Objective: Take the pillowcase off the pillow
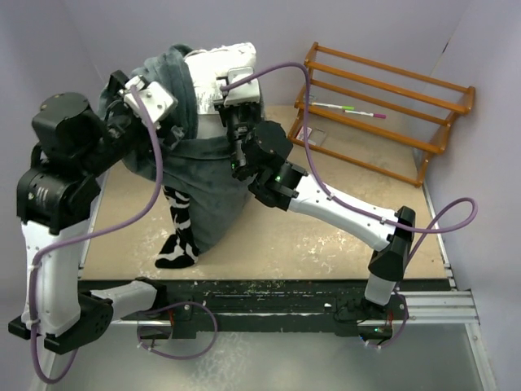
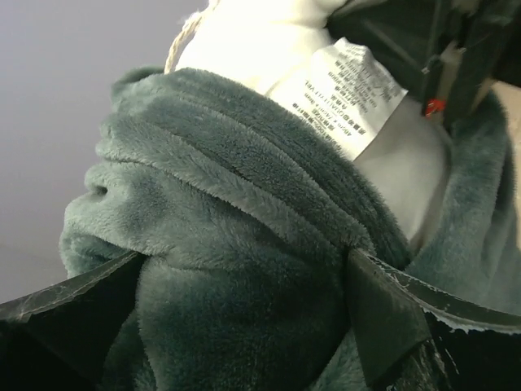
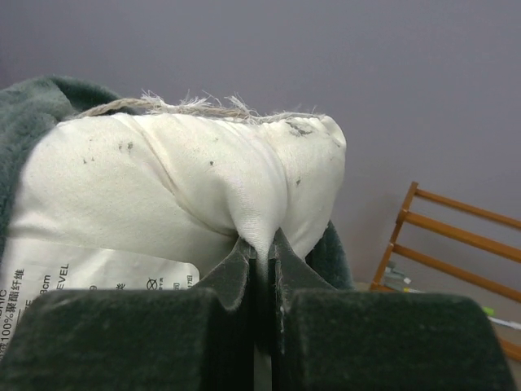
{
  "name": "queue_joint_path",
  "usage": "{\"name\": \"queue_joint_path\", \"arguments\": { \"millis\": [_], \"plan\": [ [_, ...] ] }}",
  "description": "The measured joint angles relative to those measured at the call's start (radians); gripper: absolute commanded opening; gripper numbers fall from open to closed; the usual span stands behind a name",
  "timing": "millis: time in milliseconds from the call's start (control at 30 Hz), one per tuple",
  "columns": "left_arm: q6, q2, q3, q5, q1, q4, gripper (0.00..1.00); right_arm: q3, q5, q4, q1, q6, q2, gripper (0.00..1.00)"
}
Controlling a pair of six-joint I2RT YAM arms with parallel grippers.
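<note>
Pinching pillow (image 3: 163,187) top with right gripper (image 3: 264,248); straddling bunched pillowcase (image 2: 220,187) just below with left gripper (image 2: 236,309), jaws spread wide.

Item: pillow (image 1: 240,50), mostly hidden inside pillowcase (image 1: 203,175); my left gripper (image 2: 244,262), fingers cut off by lower edge; care label (image 2: 342,90), print too small to read.

My left arm (image 1: 53,244) folded high, elbow raised, wrist reaching in rightward; left gripper (image 2: 244,273) spread wide. My right arm (image 1: 342,212) stretched diagonally from base, wrist turned upward; right gripper (image 3: 262,244) pinched tight on pillow (image 3: 179,187) corner.
</note>
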Motion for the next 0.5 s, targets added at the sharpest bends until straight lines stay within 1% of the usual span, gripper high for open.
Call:
{"name": "queue_joint_path", "arguments": {
  "millis": [100,167,233,400,500],
  "plan": [
    [0.005,0.022,-0.034,-0.001,0.003,0.034,0.98,0.02,0.063,-0.005,0.01,-0.028,0.007,0.0],
    [0.014,0.011,-0.061,-0.002,0.003,0.077,1.0,0.028,0.089,-0.005,0.02,-0.044,0.009,0.0],
    [0.015,-0.002,-0.072,0.0,0.003,0.095,0.99,0.038,0.108,-0.005,0.037,-0.053,0.009,0.0],
    [-0.015,-0.005,-0.055,0.039,0.007,0.099,0.99,0.055,0.134,-0.003,0.081,-0.057,0.008,0.0],
    [-0.037,-0.014,-0.071,0.056,0.008,0.122,0.99,0.056,0.14,-0.006,0.092,-0.056,0.008,0.0]
  ]
}}
